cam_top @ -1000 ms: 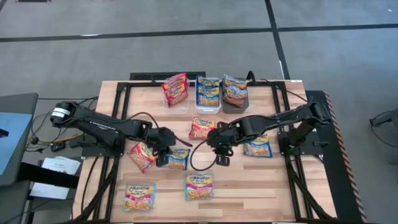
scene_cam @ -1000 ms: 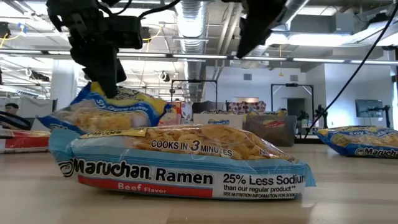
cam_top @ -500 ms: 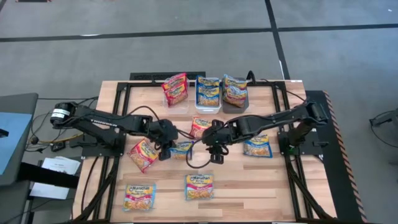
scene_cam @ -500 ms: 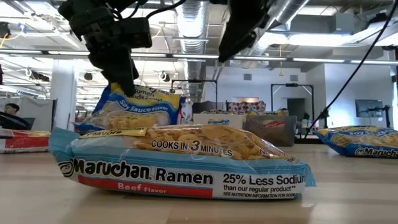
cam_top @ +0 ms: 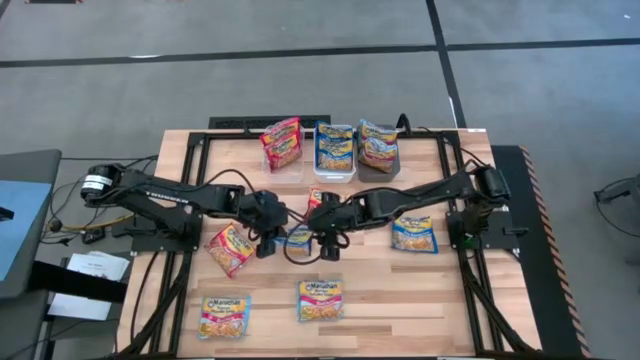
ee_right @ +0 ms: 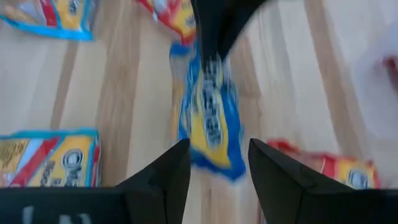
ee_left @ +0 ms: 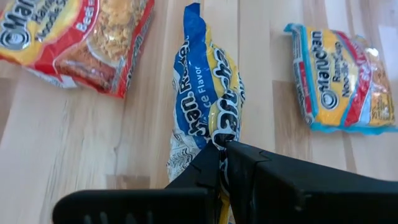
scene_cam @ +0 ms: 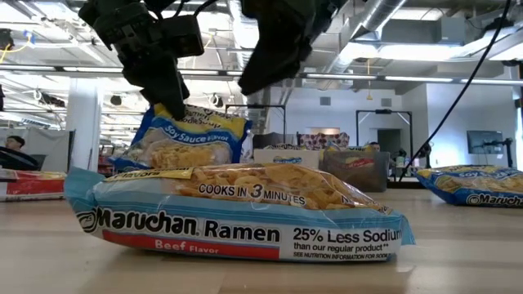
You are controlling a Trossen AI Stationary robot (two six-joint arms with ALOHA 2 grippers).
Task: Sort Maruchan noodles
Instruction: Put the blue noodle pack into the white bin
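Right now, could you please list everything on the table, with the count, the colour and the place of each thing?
Bins: three, clear, white and dark grey, in a row at the far edge.
Binned Maruchan packets: at least three, red in the clear bin, blue in the white and blue in the dark grey.
Loose red packets: two, one left of centre, one partly under the right arm.
Loose blue packet: one, right of centre.
Near-edge packets: two, light blue and red.
Soy Sauce packet: one, blue, lifted at the centre.
Left gripper: shut on the Soy Sauce packet.
Right gripper: open, beside it.
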